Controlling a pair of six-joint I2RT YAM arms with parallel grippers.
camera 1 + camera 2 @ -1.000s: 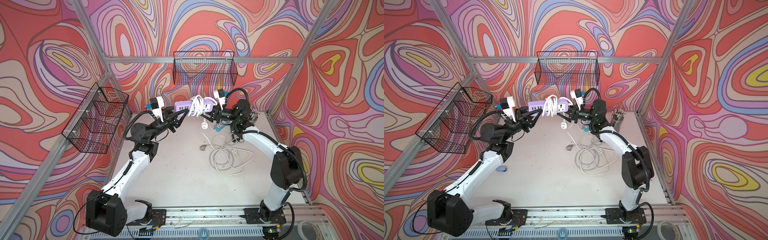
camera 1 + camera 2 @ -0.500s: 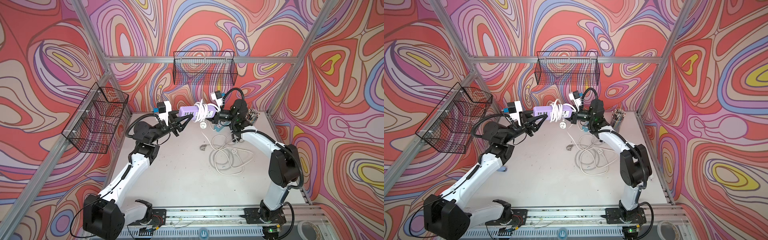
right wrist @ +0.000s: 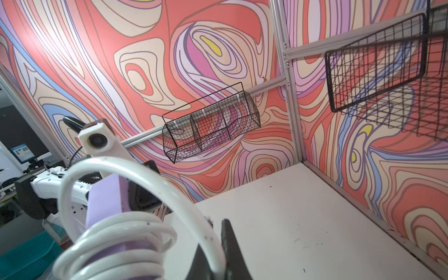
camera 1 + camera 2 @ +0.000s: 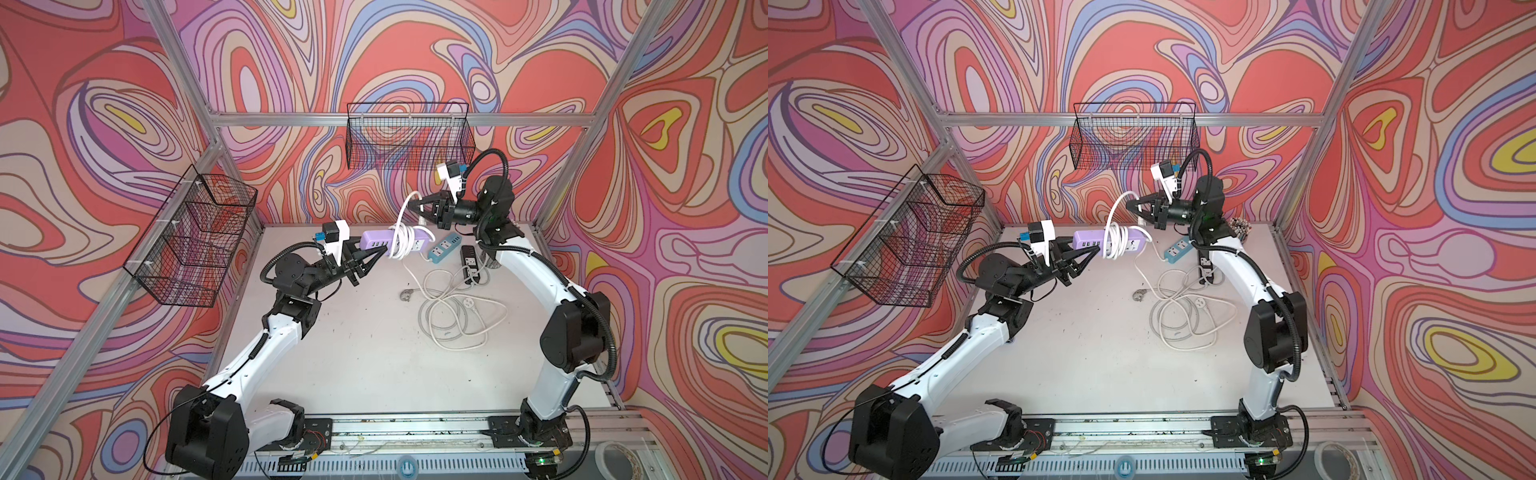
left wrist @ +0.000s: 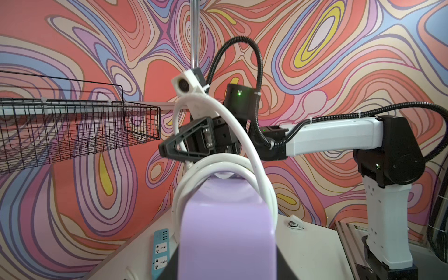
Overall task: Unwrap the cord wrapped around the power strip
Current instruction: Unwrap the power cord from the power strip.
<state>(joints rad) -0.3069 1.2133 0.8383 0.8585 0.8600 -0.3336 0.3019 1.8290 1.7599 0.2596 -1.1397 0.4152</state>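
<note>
Cord (image 4: 403, 245) now tight between right fingers (image 4: 420, 204), open a second ago

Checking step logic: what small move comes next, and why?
Probably swing the lifted loop past the free end of the purple power strip: the right end effector is shut on the white cord, the left end effector grips the strip, coils remain.

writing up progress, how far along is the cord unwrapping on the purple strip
Done: one loop of cord is pulled up off the wrap. In hand: the left gripper holds the strip in the air by one end; the right gripper is shut on that loop. Left: several turns still circle the strip, so most of the unwinding remains.
</note>
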